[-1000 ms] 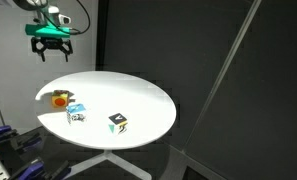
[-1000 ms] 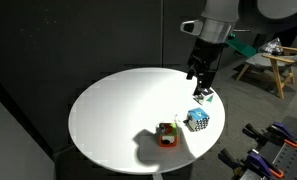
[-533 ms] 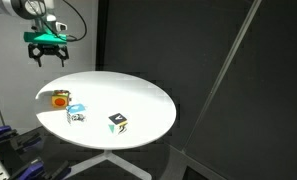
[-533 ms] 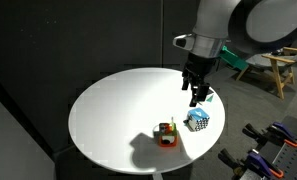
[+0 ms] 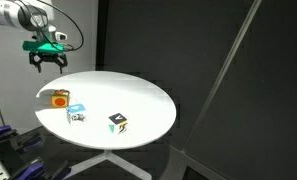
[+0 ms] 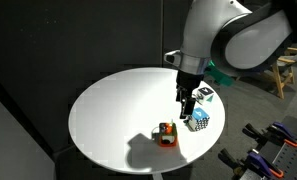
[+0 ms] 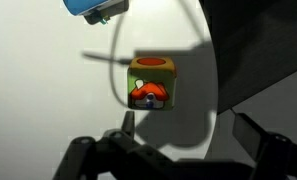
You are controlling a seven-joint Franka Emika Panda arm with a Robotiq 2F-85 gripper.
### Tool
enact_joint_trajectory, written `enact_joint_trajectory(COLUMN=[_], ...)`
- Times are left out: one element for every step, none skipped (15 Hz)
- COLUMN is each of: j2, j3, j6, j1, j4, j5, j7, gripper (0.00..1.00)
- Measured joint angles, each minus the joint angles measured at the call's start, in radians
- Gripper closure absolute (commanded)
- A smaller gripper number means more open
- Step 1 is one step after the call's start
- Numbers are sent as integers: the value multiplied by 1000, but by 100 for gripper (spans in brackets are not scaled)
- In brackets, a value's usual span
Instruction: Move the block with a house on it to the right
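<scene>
Orange-yellow house block point(image 7: 151, 83) on white table point(image 7: 48, 80) just ahead of gripper point(image 7: 185, 128), jaws spread wide, holding nothing; blue-and-white cube point(image 7: 96, 8) beyond.

You see a round white table point(image 5: 138, 95). A blue-and-white cube point(image 5: 76, 113) sits near its edge, and a white cube with green and dark marks point(image 5: 118, 122) lies apart from it.

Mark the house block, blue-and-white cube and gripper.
house block point(image 7: 148, 92): wrist view, pictured face.
blue-and-white cube point(image 6: 197, 120): in an exterior view, its middle.
gripper point(image 5: 47, 65): in an exterior view, midway between fingertips.
</scene>
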Motion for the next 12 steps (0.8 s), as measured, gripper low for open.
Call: enact_joint_trajectory(j2=[18, 36, 55, 74, 94, 114, 136, 156, 176, 195, 214, 231], j3=[6, 10, 13, 15, 15, 15, 15, 15, 15, 15, 15, 15], j6=[3, 4, 4, 4, 4, 4, 3, 0, -3, -7, -9, -11], j1=[0, -1, -1, -2, -2, -3, -3, -4, -4, -5, -6, -7], j4=[10, 20, 32, 45, 60, 76, 93, 110, 127, 143, 158, 170], j5=[-20, -45, -72, -101, -130, -155, -176, -191, -203, -212, -221, -230], j7=[27, 55, 83, 109, 136, 157, 173, 183, 189, 190, 190, 190], gripper=[0, 0, 0, 0, 0, 0, 0, 0, 0, 0, 0, 0])
